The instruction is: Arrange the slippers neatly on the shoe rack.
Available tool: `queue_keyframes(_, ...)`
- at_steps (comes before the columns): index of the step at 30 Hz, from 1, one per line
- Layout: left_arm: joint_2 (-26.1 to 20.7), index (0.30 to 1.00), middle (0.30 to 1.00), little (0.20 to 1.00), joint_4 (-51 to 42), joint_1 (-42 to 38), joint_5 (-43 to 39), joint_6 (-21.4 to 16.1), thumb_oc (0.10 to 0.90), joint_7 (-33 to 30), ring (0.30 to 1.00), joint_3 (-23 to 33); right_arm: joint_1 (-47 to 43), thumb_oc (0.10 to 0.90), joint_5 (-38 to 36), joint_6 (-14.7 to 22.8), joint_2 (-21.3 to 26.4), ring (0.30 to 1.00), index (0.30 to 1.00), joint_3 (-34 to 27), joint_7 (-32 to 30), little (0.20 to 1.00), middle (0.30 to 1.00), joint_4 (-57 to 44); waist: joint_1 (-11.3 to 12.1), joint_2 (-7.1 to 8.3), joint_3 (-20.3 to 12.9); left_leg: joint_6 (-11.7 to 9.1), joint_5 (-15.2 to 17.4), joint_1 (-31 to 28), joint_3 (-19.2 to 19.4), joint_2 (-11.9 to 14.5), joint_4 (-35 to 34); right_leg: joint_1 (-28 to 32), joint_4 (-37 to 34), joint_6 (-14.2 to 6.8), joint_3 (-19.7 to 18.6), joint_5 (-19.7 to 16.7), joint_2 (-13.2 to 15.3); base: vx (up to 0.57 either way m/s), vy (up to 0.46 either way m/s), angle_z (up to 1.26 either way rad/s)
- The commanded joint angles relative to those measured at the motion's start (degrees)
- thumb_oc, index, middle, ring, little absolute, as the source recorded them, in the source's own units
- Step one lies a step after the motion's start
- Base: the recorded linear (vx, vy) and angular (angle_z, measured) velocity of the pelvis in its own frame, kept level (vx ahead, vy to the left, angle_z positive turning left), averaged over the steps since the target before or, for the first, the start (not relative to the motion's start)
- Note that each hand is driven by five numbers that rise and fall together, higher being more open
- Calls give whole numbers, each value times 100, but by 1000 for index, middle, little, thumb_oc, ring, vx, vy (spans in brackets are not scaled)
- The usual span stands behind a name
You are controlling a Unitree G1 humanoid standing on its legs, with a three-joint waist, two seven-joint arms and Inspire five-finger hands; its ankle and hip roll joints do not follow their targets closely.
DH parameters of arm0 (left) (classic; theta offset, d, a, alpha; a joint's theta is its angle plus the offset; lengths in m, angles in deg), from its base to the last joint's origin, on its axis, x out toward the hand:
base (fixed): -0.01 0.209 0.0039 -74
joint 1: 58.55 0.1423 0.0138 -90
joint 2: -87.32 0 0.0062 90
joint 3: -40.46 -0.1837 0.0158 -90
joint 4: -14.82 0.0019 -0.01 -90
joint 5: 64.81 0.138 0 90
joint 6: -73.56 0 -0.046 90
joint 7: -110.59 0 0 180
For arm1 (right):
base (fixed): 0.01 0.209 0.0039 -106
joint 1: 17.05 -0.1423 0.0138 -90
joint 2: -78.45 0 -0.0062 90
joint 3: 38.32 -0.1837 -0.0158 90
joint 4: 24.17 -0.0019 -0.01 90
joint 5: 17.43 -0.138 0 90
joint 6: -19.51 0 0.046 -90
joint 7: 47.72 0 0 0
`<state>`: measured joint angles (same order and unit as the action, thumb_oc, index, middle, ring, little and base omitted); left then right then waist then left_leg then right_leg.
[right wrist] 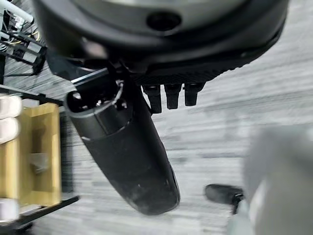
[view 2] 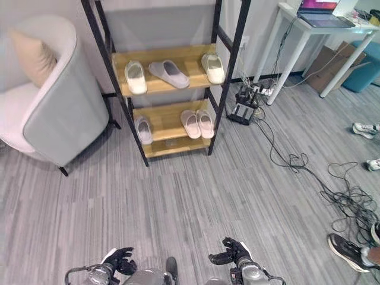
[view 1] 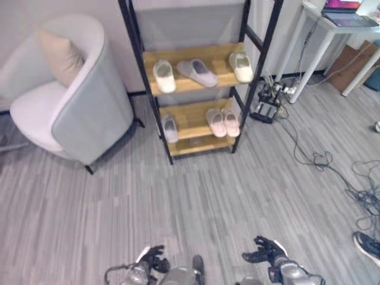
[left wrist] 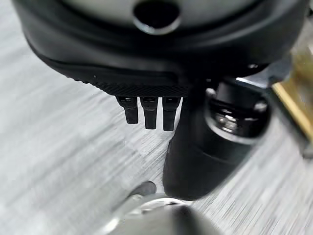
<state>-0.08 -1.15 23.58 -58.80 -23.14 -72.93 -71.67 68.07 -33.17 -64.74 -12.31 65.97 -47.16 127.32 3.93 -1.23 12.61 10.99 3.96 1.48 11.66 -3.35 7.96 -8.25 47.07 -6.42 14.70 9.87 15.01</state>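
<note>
Open grey plank floor (view 1: 196, 196) fills the middle of the frame, from the bottom edge up to the shoe rack (view 1: 193, 83) at top centre. The rack's black uprights flank each wooden shelf, and the shelves are open at the front and sides. On the upper shelf, three slippers (view 1: 198, 72) are spread across the width with bare wood between them. On the lower shelf, one slipper (view 1: 170, 128) lies at the left end and a pair (view 1: 222, 122) toward the right, with a bare gap between. An armchair (view 1: 65, 95) stands close at the rack's left. Loose cables (view 1: 323, 160) and a power strip (view 1: 267, 104) clutter the floor at right.
</note>
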Motion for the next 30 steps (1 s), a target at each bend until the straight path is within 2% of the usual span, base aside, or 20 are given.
queue_keyframes(1, -157, 900, 900, 900, -115, 75, 153, -30, 800, -159, 900, 50, -202, 800, -705, 168, 238, 900, 900, -533, -94, 900, 900, -40, -108, 52, 195, -621, 498, 365, -453, 150, 689, 67, -1490, -175, -245, -943, -131, 245, -80, 67)
queue_keyframes(2, -156, 900, 900, 900, -115, 74, 153, -30, 800, -159, 900, 50, -203, 800, -707, 169, 239, 900, 900, -533, -93, 900, 900, -38, -112, 47, 197, -622, 507, 367, -459, 155, 701, 74, -1493, -174, -238, -942, -135, 347, -133, 117)
queue_keyframes(3, -144, 900, 900, 900, -78, 64, 133, -65, 800, -217, 900, 28, -249, 800, -1492, 190, 170, 900, 900, -1015, -195, 900, 900, 253, -194, 40, 225, -685, 670, 316, -535, 152, 872, 16, -1835, -189, -469, -936, -129, 271, -114, 119)
queue_keyframes(6, -39, 900, 900, 900, 41, 173, 48, -74, 800, -258, 900, 46, -170, 800, -2267, 167, 160, 900, 900, -1552, -329, 900, 900, 688, -301, -32, 145, -783, 796, 157, -736, 154, 845, -120, -2283, -235, -904, -964, -157, 337, -169, 50)
queue_keyframes(8, 44, 900, 900, 900, 239, 318, -215, -70, 800, -241, 900, 257, -31, 800, -2339, 183, 233, 900, 900, -1711, -353, 900, 900, 734, -377, -23, 77, -932, 856, -101, -955, 189, 676, -209, -2953, -332, -1278, -1102, -160, 404, -309, 28)
queue_keyframes(9, 68, 900, 900, 900, 297, 360, -269, -74, 800, -235, 900, 301, 14, 800, -2359, 176, 239, 900, 900, -1735, -326, 900, 900, 713, -415, -25, 59, -967, 866, -190, -1046, 208, 610, -195, -3150, -370, -1344, -1152, -179, 332, -335, 16)
queue_keyframes(11, 102, 900, 900, 900, 504, 463, -311, -46, 800, -170, 900, 440, 171, 800, -2345, 206, 225, 900, 900, -1751, -243, 900, 900, 532, -505, 51, -21, -1072, 900, -368, -1310, 251, 551, -116, -3400, -440, -1718, -1200, -335, 332, -368, 62)
queue_keyframes(13, 102, 900, 900, 900, 504, 466, -310, -47, 800, -170, 900, 441, 176, 800, -2343, 205, 224, 900, 900, -1749, -245, 900, 900, 527, -513, 47, -15, -1074, 902, -381, -1318, 255, 547, -99, -3403, -438, -1707, -1197, -337, 134, -150, 71)
queue_keyframes(15, 109, 900, 900, 900, 595, 539, -300, -35, 800, -157, 900, 552, 249, 800, -2088, 233, 263, 900, 900, -1637, -232, 900, 900, 324, -535, 69, -128, -1155, 878, -468, -1444, 347, 479, 85, -3603, -396, -1754, -936, -483, 228, -291, 20)
queue_keyframes(17, 89, 900, 900, 900, 580, 625, -346, -24, 800, -159, 900, 652, 323, 800, -1666, 251, 339, 900, 900, -1344, -196, 900, 900, 57, -548, 42, -176, -1305, 676, -532, -1563, 548, 569, 145, -3529, -247, -1757, -740, -697, 269, -433, -4)
queue_keyframes(18, 88, 900, 900, 900, 471, 652, -444, -31, 800, -114, 900, 683, 384, 800, -1380, 251, 384, 900, 900, -1125, -164, 900, 900, -123, -528, 56, -154, -1425, 256, -307, -1653, 718, 1157, 244, -3485, -61, -1683, -570, -863, 228, -630, 9)
queue_keyframes(19, 68, 900, 900, 900, 239, 602, -457, -40, 800, -157, 900, 632, 453, 800, -1203, 308, 455, 900, 900, -955, -195, 900, 900, -382, -499, 162, 14, -1427, -497, 405, -1534, 963, 2332, 439, -3538, 177, -1512, -513, -909, 138, -497, 25)
queue_keyframes(20, 66, 900, 900, 900, 236, 603, -457, -38, 800, -157, 900, 632, 454, 800, -1202, 307, 454, 900, 900, -956, -196, 900, 900, -384, -506, 157, 6, -1429, -490, 427, -1545, 967, 2354, 430, -3536, 178, -1504, -513, -914, 37, -386, 49)
queue_keyframes(22, 12, 900, 900, 900, -5, 533, -393, -50, 800, -225, 900, 516, 429, 800, -1045, 335, 509, 900, 900, -745, -232, 900, 900, -580, -415, 264, 152, -1253, -470, 791, -1316, 1090, 2955, 605, -3609, 342, -1375, -408, -970, 87, -291, 50)
queue_keyframes(24, 32, 900, 900, 900, -126, 433, -333, -76, 800, -263, 900, 393, 365, 800, -928, 353, 535, 900, 900, -639, -252, 900, 900, -658, -378, 264, 201, -1233, -391, 1017, -1077, 1204, 2713, 769, -3691, 344, -1260, -260, -1016, 176, -191, 6)
queue_keyframes(27, 84, 900, 900, 900, -169, 334, -262, -94, 800, -294, 900, 257, 239, 800, -973, 395, 532, 900, 900, -605, -287, 900, 900, -680, -319, 167, 163, -1314, -229, 1154, -892, 1181, 1364, 928, -3881, 277, -1111, -138, -1034, 220, -4, 15)
queue_keyframes(28, 85, 900, 900, 900, -166, 334, -262, -95, 800, -295, 900, 256, 239, 800, -974, 396, 532, 900, 900, -605, -286, 900, 900, -678, -320, 183, 178, -1310, -240, 1111, -882, 1160, 1325, 955, -3888, 272, -1111, -130, -1014, 337, 111, 34)
queue_keyframes(29, 134, 900, 900, 900, -124, 284, -273, -110, 800, -304, 900, 188, 184, 800, -996, 401, 490, 900, 900, -529, -276, 900, 900, -615, -200, 19, 147, -1471, -837, 1248, -1005, 1061, 108, 1188, -4087, 233, -1058, -48, -1140, 367, 119, 32)
queue_keyframes(30, 158, 900, 900, 900, -115, 253, -273, -114, 800, -300, 900, 160, 161, 800, -985, 392, 463, 900, 900, -490, -284, 900, 900, -583, -132, -35, 125, -1502, -938, 1393, -1029, 1006, -319, 1304, -4166, 237, -1050, -19, -1187, 484, 146, 25)
